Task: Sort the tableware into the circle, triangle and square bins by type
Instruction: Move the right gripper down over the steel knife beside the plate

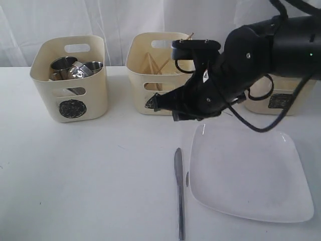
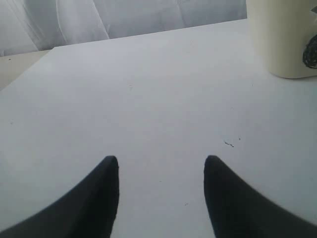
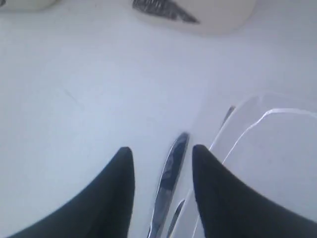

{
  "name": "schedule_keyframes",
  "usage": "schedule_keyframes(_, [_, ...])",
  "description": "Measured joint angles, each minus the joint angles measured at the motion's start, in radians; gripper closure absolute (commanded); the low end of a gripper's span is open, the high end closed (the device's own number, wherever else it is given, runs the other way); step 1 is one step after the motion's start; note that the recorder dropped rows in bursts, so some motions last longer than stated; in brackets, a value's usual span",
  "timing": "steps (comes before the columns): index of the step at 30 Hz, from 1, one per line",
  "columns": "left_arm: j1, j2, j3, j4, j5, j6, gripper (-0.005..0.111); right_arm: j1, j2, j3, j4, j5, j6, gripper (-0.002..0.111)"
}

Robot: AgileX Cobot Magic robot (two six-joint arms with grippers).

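Note:
A steel knife (image 1: 179,193) lies on the table just left of the large white square plate (image 1: 248,173). My right gripper (image 1: 165,108) hangs open in front of the triangle bin (image 1: 153,75), which holds wooden chopsticks (image 1: 153,65). In the right wrist view the knife (image 3: 171,173) shows below and between the open right gripper (image 3: 162,151), beside the plate (image 3: 267,163). The circle bin (image 1: 72,108) holds steel mugs (image 1: 62,64). The square bin (image 1: 281,102) is mostly behind the arm. My left gripper (image 2: 161,161) is open over bare table. The bowls and spoon are not identifiable.
A thin sliver of steel (image 1: 187,179) pokes out at the plate's left edge; I cannot tell what it is. The circle bin (image 2: 287,39) stands beyond the left gripper. White curtains hang behind the table.

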Motion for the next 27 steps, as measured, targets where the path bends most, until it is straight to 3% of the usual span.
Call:
schedule_keyframes(10, [0.000,0.000,0.000,0.000,0.000,0.000,0.050,0.074,-0.065,0.297,0.118,0.015,0.118,0.071])
schedule_keyframes(27, [0.000,0.000,0.000,0.000,0.000,0.000,0.050,0.188,-0.143,0.375,0.179,0.036,0.118,0.071])
